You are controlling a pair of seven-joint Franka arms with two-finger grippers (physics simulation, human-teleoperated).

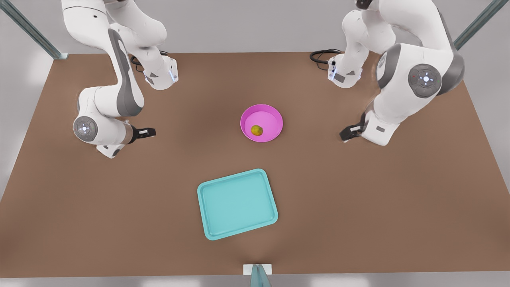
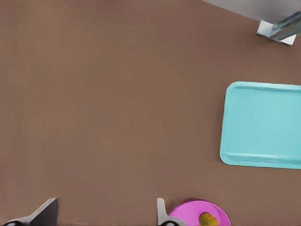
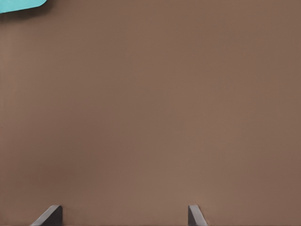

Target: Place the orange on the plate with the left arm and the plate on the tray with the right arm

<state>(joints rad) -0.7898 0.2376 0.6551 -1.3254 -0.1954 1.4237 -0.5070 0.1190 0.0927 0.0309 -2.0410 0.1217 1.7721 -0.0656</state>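
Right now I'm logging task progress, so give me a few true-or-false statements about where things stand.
1. The orange lies in the plate. True.
2. The plate sits on the tray. False: it rests on the table, apart from the tray.
3. The left gripper holds the orange. False: it is open and empty, on the front view's right of the plate.
4. The right gripper is open. True.

Front view looks steeply down over the table; both wrist views face straight down, sharing the tray.
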